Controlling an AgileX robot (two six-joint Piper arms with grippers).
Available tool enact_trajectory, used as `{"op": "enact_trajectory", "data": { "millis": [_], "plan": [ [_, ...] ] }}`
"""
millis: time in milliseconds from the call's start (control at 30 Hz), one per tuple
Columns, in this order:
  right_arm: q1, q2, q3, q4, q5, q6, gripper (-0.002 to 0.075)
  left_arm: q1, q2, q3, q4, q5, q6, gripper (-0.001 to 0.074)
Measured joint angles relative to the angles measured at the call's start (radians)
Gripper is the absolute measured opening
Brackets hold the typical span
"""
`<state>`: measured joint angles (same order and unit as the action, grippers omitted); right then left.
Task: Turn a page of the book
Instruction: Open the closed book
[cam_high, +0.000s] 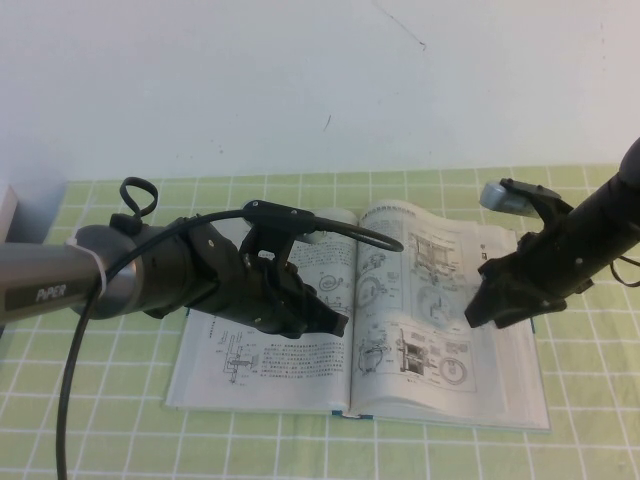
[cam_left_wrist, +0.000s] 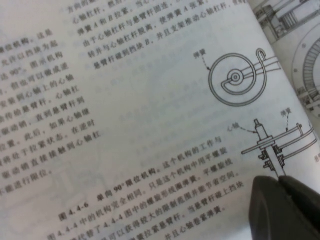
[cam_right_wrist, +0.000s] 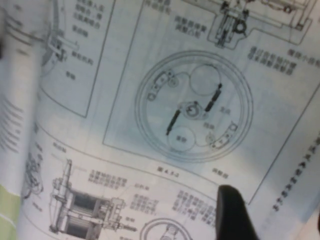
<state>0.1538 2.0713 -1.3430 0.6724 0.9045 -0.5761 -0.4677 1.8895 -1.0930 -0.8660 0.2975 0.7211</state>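
The book (cam_high: 360, 330) is lying open and flat on the green checkered tablecloth (cam_high: 100, 440), roughly mid-table and a bit toward the near edge, spine running from the far edge to the near edge. You can see a thin strip of dark cover poking out along the near edge of the book.

The page (cam_high: 455, 320) with the boxed circular mechanical diagrams is the right-hand leaf, lying flat. The right wrist view is basically filled with it: a big round drawing in a box (cam_right_wrist: 192, 110), Chinese labels all around, more drawings below.

The right gripper (cam_high: 485, 300) sits over the outer right part of that page, pointing down and in toward the spine. From above it looks like a dark blob, and the right wrist view only catches one dark fingertip (cam_right_wrist: 232, 210) against the paper, but the fingers are spread, and I honestly can't tell whether it's actually touching the sheet.

The left gripper (cam_high: 335, 322) is over the left-hand page (cam_high: 260, 350), the one with text columns and small drawings, tip close to the spine. In the left wrist view its dark fingers (cam_left_wrist: 280, 205) look pressed together with barely a slit between them, right down by the paper near a spiral spring drawing (cam_left_wrist: 235, 77). Nothing pinched in there.
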Motion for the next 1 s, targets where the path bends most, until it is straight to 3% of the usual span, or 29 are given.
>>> {"op": "enact_trajectory", "data": {
  "millis": [467,767,1000],
  "plan": [
    [0.002,0.002,0.0,0.2,0.037,-0.119,0.0346,0.0,0.009,0.0,-0.005,0.0,0.004,-0.0004],
    [0.002,0.002,0.0,0.473,0.143,-0.316,0.0345,0.0,0.009,0.0,-0.008,0.0,0.006,-0.0004],
    [0.002,0.002,0.0,0.57,0.224,-0.468,0.0345,0.0,0.009,0.0,-0.008,0.0,0.01,-0.0004]
  ]
}}
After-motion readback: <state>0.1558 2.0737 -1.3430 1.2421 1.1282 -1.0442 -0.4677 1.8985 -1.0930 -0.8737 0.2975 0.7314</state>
